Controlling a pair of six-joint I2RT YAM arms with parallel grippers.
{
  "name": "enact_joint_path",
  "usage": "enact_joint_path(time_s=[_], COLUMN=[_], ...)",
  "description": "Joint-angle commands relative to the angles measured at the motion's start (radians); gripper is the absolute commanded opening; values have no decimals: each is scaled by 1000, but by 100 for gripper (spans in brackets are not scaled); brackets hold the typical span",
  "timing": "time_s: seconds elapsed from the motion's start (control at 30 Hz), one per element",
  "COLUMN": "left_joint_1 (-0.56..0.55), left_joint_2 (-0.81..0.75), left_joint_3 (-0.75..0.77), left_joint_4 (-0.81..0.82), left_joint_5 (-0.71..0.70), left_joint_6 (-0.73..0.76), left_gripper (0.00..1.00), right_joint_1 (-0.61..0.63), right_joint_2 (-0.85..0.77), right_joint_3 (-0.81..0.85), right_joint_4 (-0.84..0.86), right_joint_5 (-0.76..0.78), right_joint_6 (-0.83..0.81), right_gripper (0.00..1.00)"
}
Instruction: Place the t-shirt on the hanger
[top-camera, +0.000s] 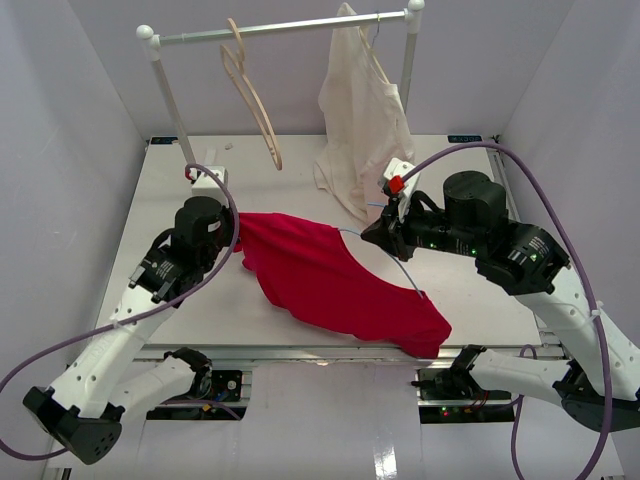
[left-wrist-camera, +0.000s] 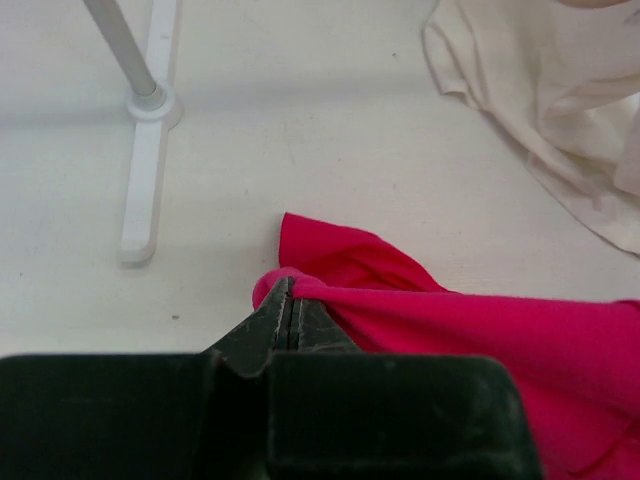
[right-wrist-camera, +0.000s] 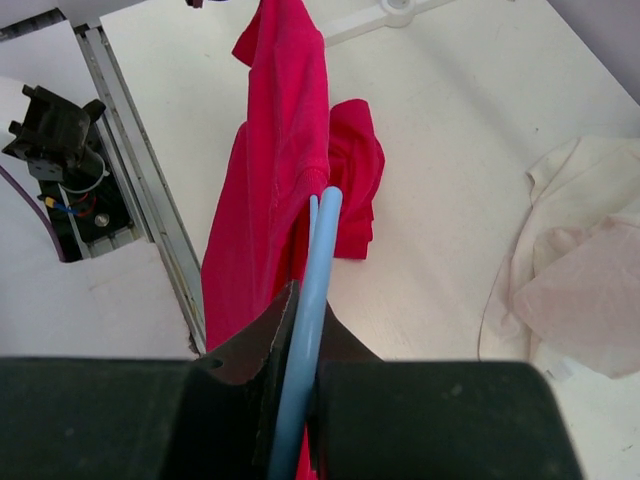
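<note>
The red t-shirt (top-camera: 330, 280) hangs stretched above the table between my two grippers. My left gripper (top-camera: 236, 243) is shut on its left end; in the left wrist view (left-wrist-camera: 288, 290) red cloth (left-wrist-camera: 480, 330) is pinched between the closed jaws. My right gripper (top-camera: 375, 232) is shut on the light-blue wire hanger (top-camera: 392, 265), whose wire curves down into the shirt. In the right wrist view the blue wire (right-wrist-camera: 318, 270) runs between my jaws (right-wrist-camera: 305, 305) into the shirt (right-wrist-camera: 270, 180). Much of the hanger is in plain view.
A garment rack (top-camera: 280, 30) stands at the back, with a pale wooden hanger (top-camera: 250, 95) and a cream-white garment (top-camera: 360, 120) on it. The rack's foot (left-wrist-camera: 148, 150) is near my left gripper. The table's front edge (top-camera: 300, 350) lies below the shirt.
</note>
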Motion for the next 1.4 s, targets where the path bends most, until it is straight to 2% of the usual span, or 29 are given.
enact_joint_path(time_s=[0.0, 0.27, 0.37, 0.43, 0.5, 0.6, 0.73, 0.83, 0.97, 1.07, 1.37], left_joint_1=[5, 10, 14, 15, 15, 15, 15, 15, 15, 15, 7], left_joint_2=[21, 25, 61, 76, 75, 0, -97, -113, -82, -71, -61], left_joint_3=[27, 31, 55, 91, 120, 151, 138, 119, 119, 107, 39], left_joint_4=[-34, -22, -75, -106, -132, -110, -25, 17, 8, 30, 135], left_joint_5=[-121, -66, -69, 1, 112, 356, 729, 888, 957, 1041, 1061], left_joint_6=[-68, -73, -52, -20, 47, 117, 179, 233, 327, 340, 402], left_gripper=[0, 0, 19, 42, 44, 48, 48, 46, 41, 37, 43], right_joint_1=[-2, -3, -3, -1, -1, -3, -3, -2, -2, -1, -3], right_joint_2=[-22, -32, -43, -36, -18, 17, 56, 85, 121, 125, 122], right_joint_3=[-25, -84, -64, -5, 25, 90, 112, 140, 161, 146, 64], right_joint_4=[-47, -42, -30, -32, -31, -30, 1, 12, 9, 34, 137], right_joint_5=[-39, -88, -125, -126, -119, -111, -120, -146, -134, -90, -86], right_joint_6=[-47, -71, -73, -58, -43, -7, 24, 41, 49, 70, 108], right_gripper=[8, 8, 8, 8, 8, 8, 8, 8, 8, 8, 8])
